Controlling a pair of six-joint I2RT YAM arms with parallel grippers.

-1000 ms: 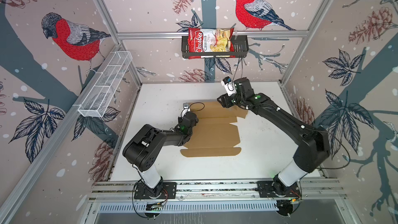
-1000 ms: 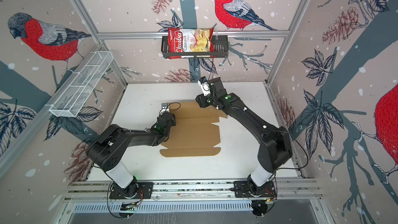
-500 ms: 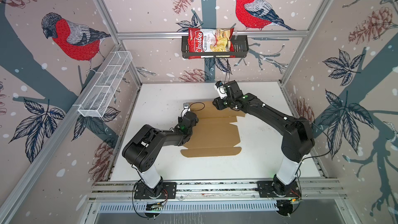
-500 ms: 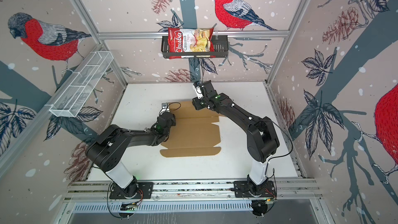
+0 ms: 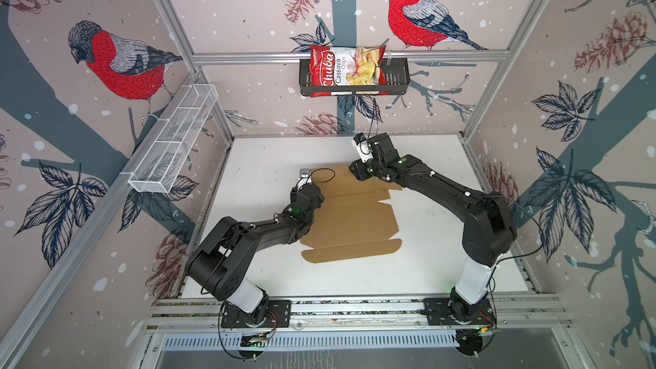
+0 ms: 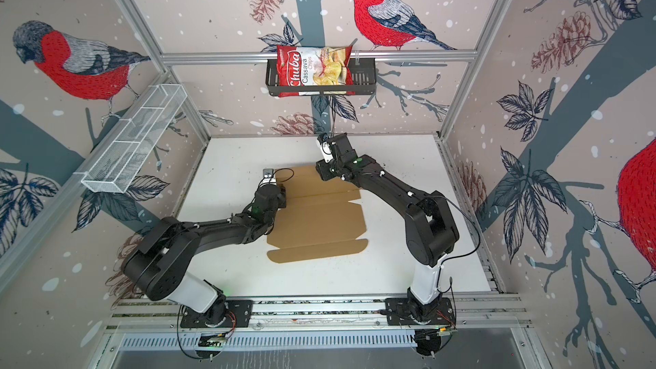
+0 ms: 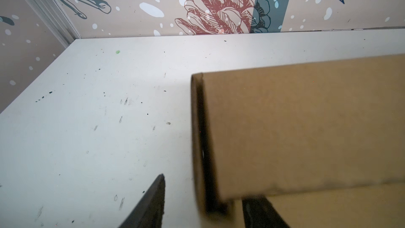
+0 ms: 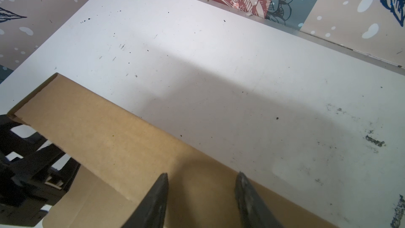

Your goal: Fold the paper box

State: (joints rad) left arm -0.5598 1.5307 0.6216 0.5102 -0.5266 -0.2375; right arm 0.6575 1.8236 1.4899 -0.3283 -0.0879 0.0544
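The paper box [image 5: 355, 221] [image 6: 319, 221] is a flat brown cardboard sheet on the white table [image 5: 426, 264]. Its far flap [image 8: 105, 137] stands slightly raised. My left gripper [image 5: 314, 186] [image 6: 280, 188] sits at the sheet's far left corner. In the left wrist view the left gripper [image 7: 203, 194] is open, with the flap's end edge [image 7: 197, 128] between its fingers [image 7: 153, 202] and not pinched. My right gripper [image 5: 356, 172] [image 6: 321, 173] is at the far edge near the middle. In the right wrist view the right gripper [image 8: 202, 185] hangs open just over the flap, gripping nothing.
A red chips bag [image 5: 346, 70] sits in a black basket [image 5: 394, 81] on the back wall. A white wire basket [image 5: 174, 140] hangs on the left wall. Bare table lies beyond the sheet towards the back wall [image 8: 241, 62].
My right gripper has come down over the sheet's far edge. My left gripper has opened from shut and its elbow has shifted left and towards the front.
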